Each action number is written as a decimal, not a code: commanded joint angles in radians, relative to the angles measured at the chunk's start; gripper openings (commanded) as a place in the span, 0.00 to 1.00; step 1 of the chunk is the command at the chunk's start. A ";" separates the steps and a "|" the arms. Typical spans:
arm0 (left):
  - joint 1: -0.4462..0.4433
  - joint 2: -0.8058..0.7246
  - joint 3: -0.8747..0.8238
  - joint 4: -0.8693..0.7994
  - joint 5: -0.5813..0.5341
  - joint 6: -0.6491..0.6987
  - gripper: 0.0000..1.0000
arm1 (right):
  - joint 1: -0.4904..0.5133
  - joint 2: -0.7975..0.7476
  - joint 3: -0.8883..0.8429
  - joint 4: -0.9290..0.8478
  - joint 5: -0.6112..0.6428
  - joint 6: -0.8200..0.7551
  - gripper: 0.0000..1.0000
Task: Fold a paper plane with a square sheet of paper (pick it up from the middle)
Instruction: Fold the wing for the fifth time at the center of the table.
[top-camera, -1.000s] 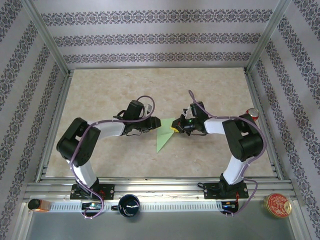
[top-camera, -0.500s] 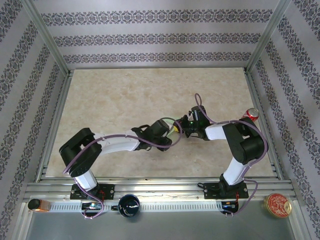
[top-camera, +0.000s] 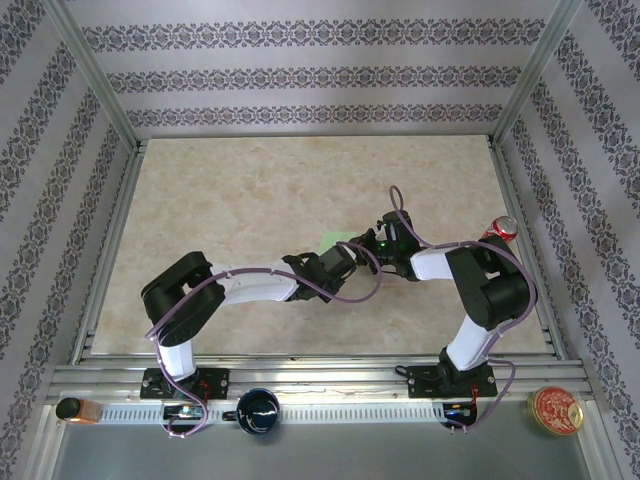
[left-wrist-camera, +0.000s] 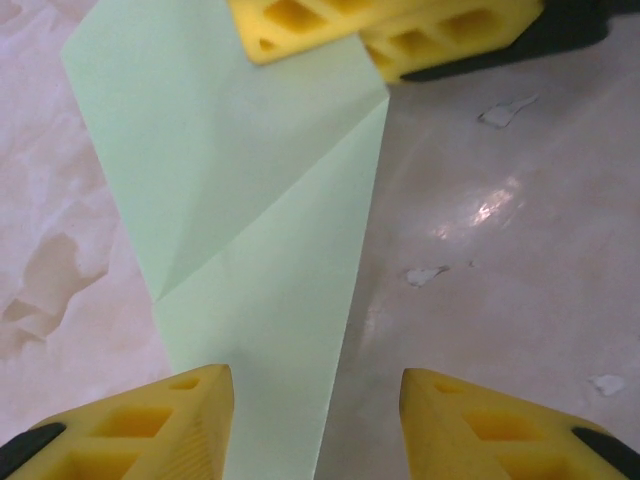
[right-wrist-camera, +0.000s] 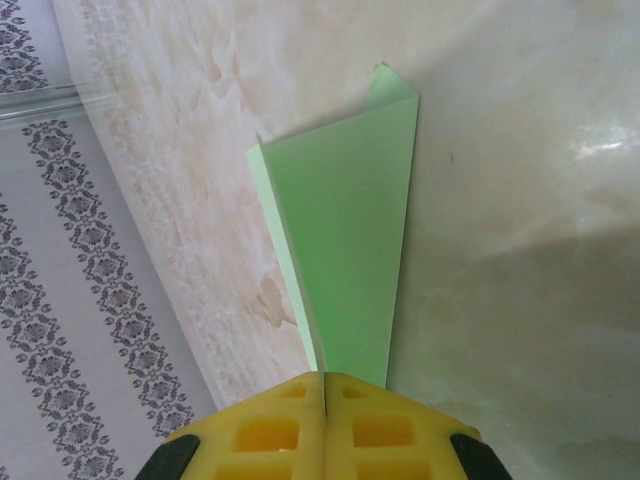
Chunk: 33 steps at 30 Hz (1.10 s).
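The light-green square sheet of paper (left-wrist-camera: 250, 200) is folded into a long pointed shape with a diagonal crease and lies low over the table. My right gripper (right-wrist-camera: 325, 378) is shut on its narrow end, and the folded paper (right-wrist-camera: 345, 240) fans out ahead of the jaws. My left gripper (left-wrist-camera: 315, 400) is open: its left finger (left-wrist-camera: 150, 420) sits over the paper, and the paper's right edge runs between the jaws. The right gripper's yellow fingers (left-wrist-camera: 380, 30) pinch the far edge. From above, a green corner of the paper (top-camera: 332, 238) shows beside the left gripper (top-camera: 350, 258) and right gripper (top-camera: 368, 245).
A red can (top-camera: 505, 227) stands near the right arm's elbow. On the front rail are a dark mug (top-camera: 258, 410), a round red tin (top-camera: 555, 410) and a small orange thing (top-camera: 75, 409). Aluminium frame posts bound the marble table (top-camera: 250, 180).
My left arm has turned and moved a little toward the front rail, its jaws opening wider. Most of the paper is now covered from above. The right gripper stayed shut on the paper.
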 joint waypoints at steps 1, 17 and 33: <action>-0.006 0.010 0.011 -0.041 -0.040 0.032 0.47 | 0.011 -0.023 0.009 0.015 -0.003 0.009 0.02; -0.006 0.037 0.024 -0.055 -0.078 0.054 0.29 | 0.007 -0.023 0.005 0.024 -0.017 0.010 0.03; -0.012 -0.013 0.006 0.000 -0.057 0.058 0.30 | 0.008 -0.020 0.009 0.017 -0.014 0.006 0.04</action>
